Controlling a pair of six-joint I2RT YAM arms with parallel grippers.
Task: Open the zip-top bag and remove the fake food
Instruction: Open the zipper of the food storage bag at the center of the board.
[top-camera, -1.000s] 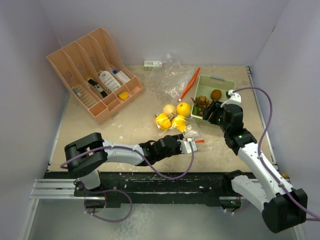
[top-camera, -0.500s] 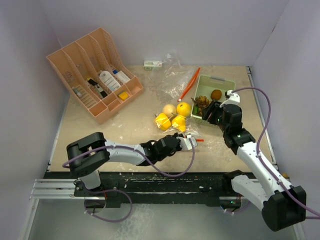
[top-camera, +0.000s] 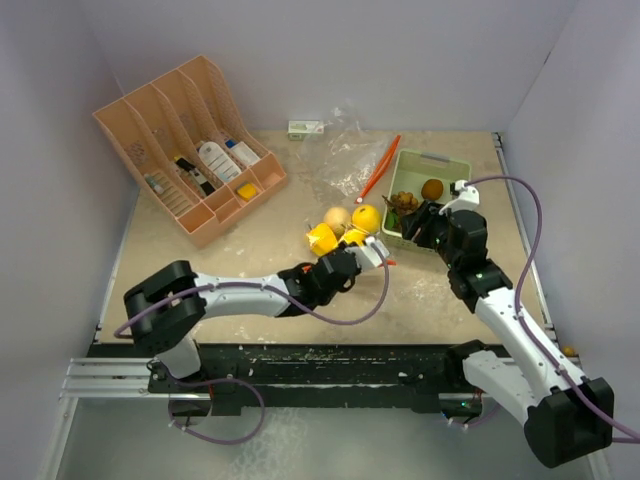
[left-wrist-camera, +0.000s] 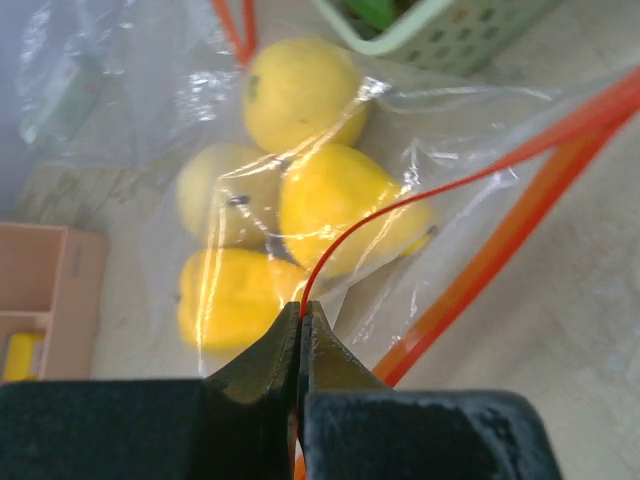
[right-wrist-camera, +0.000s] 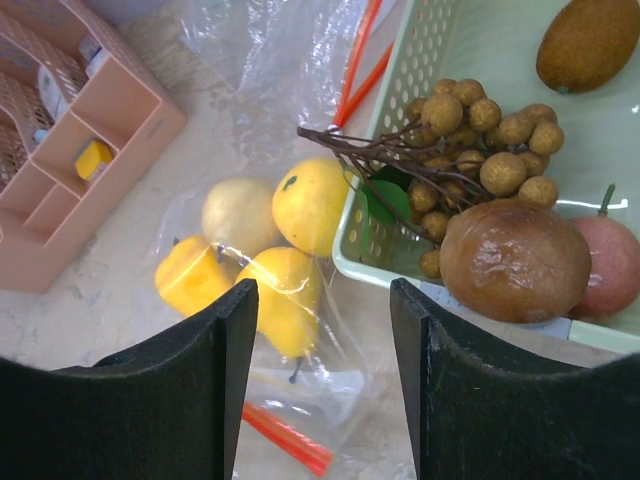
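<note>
Zip-top bag (left-wrist-camera: 455, 225) pinched at its rim by left pincer (left-wrist-camera: 301, 322), arm stretched low.

The zip-top bag (right-wrist-camera: 290, 390) lies in the middle with four pieces of fake food (top-camera: 345, 232) clustered inside. Just to its right stands a basket (top-camera: 432, 160) holding more pieces. Behind the bag lies a second bag (top-camera: 348, 148), and a small box (top-camera: 306, 128) sits by the back wall. A rack (top-camera: 190, 150) stands far left.
</note>
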